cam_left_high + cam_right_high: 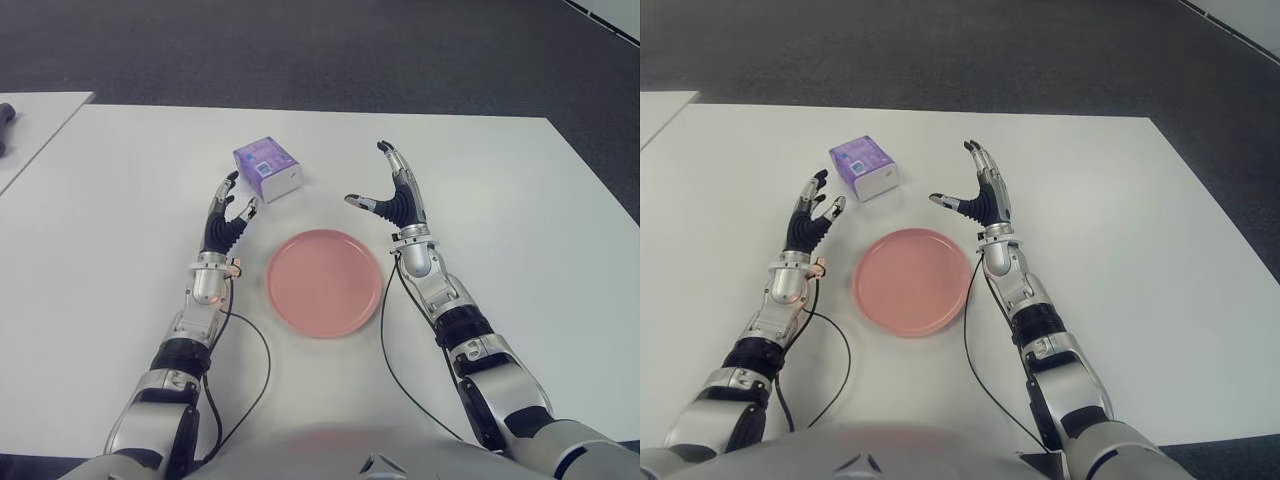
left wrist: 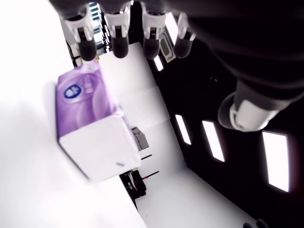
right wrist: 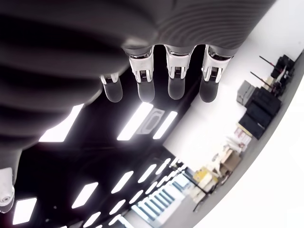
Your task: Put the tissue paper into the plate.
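A purple and white tissue pack lies on the white table, beyond the pink plate. My left hand is open a short way in front of the pack, on its near left side, not touching it. In the left wrist view the pack sits just past my spread fingertips. My right hand is raised open to the right of the pack, past the plate's far right rim, with nothing in it. The plate holds nothing.
A second white table stands at the far left with a dark object on its edge. Dark carpet lies past the table's far edge. Thin black cables run along both forearms near the plate.
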`<state>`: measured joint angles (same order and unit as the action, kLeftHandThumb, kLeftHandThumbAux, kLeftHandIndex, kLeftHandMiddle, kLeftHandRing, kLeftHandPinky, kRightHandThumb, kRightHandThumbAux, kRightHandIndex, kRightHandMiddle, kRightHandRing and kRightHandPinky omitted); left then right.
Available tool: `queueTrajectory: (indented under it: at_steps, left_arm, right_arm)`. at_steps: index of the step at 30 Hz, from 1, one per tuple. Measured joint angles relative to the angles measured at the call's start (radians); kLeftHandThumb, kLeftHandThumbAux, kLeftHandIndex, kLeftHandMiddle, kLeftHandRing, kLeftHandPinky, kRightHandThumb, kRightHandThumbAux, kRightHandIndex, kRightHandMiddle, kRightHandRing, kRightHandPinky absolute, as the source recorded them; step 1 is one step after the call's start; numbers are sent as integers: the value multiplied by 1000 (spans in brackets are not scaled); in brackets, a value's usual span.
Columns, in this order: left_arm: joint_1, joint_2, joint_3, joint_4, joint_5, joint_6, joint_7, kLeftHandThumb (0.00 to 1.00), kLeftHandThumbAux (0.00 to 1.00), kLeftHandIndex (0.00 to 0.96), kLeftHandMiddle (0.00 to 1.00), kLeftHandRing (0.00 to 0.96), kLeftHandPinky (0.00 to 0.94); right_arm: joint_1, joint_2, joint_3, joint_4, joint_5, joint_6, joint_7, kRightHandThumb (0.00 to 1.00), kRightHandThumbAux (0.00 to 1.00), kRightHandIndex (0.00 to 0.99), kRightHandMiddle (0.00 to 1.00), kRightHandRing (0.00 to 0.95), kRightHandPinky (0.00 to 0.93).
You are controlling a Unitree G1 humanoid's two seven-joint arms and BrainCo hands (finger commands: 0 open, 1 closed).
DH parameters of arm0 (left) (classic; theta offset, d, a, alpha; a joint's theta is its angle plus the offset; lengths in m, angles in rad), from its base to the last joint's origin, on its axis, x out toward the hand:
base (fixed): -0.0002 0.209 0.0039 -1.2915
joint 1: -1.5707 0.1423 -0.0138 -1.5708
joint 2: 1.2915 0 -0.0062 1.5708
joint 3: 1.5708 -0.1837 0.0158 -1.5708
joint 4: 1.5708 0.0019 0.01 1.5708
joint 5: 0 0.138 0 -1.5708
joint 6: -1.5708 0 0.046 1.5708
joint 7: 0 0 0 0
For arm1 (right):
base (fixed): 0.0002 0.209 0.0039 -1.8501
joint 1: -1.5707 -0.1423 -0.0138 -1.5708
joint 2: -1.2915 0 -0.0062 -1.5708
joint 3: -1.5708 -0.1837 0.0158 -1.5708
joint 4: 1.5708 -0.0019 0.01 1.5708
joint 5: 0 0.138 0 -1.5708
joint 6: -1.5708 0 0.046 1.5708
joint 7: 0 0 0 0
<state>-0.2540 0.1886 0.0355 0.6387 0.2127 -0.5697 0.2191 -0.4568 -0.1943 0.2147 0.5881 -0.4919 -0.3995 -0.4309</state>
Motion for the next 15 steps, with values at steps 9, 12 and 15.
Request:
queueTrajectory:
  at_steps: [9, 12, 15]
  left_arm:
    - [-35, 15, 0, 12, -1, -13, 0, 0, 498, 0, 0, 0, 0]
    - [-44, 16, 0, 16, -2, -16, 0, 0, 499, 0, 0, 0, 0]
    - [-48, 18, 0, 21, -2, -19, 0, 0, 497, 0, 0, 0, 0]
  right_arm:
    - [2, 0, 0, -3, 0, 1, 0, 138, 508, 0, 0, 0, 0]
    - [2, 0, 0, -3, 0, 2, 0, 138, 508, 0, 0, 0, 0]
    - [2, 0, 0, -5, 0, 3, 0, 138, 508, 0, 0, 0, 0]
